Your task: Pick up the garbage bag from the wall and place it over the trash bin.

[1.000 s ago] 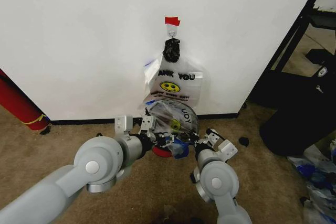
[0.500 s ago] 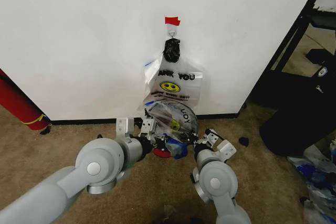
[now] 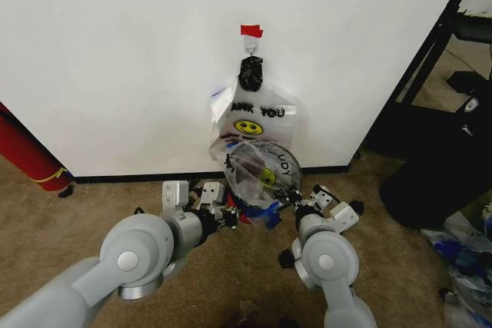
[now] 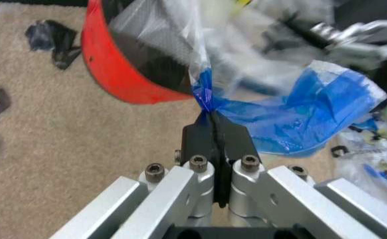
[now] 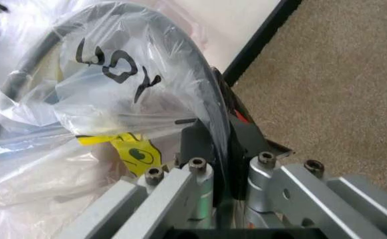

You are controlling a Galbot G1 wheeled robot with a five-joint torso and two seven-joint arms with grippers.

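Plastic garbage bag over trash bin rim; left gripper, right gripper clamp its edges.

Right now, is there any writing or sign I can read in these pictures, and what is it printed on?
"ANK YOU": black print, its first letters hidden by a fold, on the bag hanging on the wall, above a yellow smiley face.
"YOU", upside down: on the garbage bag stretched over the trash bin, held by the left gripper and right gripper.
Small lines under the hanging bag's smiley: too small to read.
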